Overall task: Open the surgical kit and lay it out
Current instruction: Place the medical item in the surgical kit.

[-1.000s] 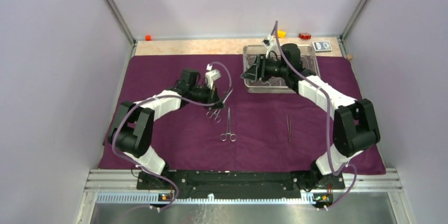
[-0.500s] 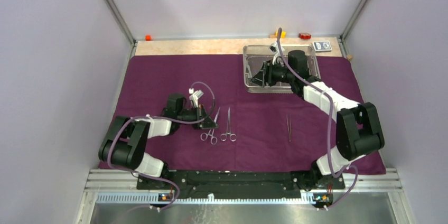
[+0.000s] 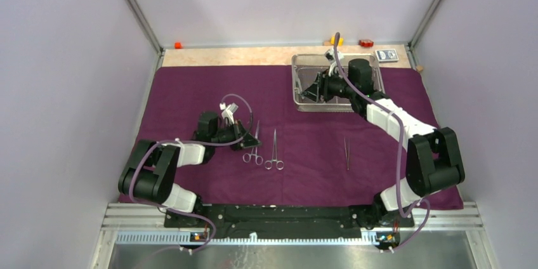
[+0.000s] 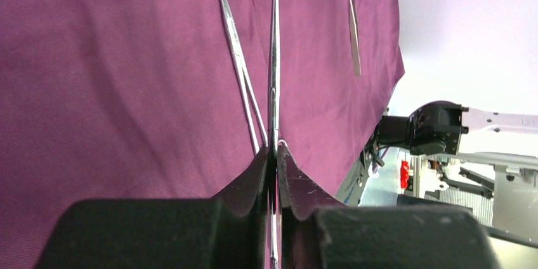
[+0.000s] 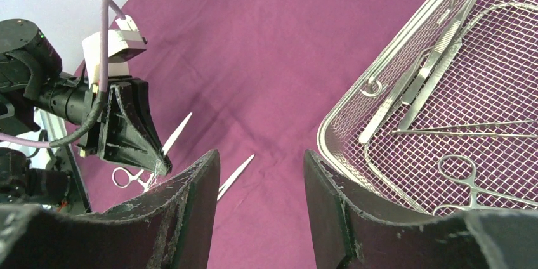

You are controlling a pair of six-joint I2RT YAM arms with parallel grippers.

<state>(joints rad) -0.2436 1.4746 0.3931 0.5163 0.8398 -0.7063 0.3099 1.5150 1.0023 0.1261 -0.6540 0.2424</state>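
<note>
The dark purple cloth (image 3: 190,98) lies spread flat over the table. My left gripper (image 3: 249,141) is low over it and shut on a steel ring-handled clamp (image 3: 254,148). In the left wrist view the clamp (image 4: 274,59) runs straight out from between the closed jaws of my left gripper (image 4: 274,155). A second clamp (image 3: 274,150) lies just to its right, and tweezers (image 3: 347,153) lie further right. My right gripper (image 3: 311,91) hangs open and empty over the left end of the wire-mesh tray (image 3: 374,69). In the right wrist view the tray (image 5: 380,59) holds several instruments.
At the back edge are a small orange block (image 3: 178,45), a yellow block (image 3: 338,40), a red block (image 3: 365,43) and a blue-white card packet (image 3: 387,55). Grey walls enclose the table on three sides.
My left gripper has carried the clamp forward and down, from mid-cloth to beside the lying clamp. My right gripper has shifted slightly over the tray and stays open.
</note>
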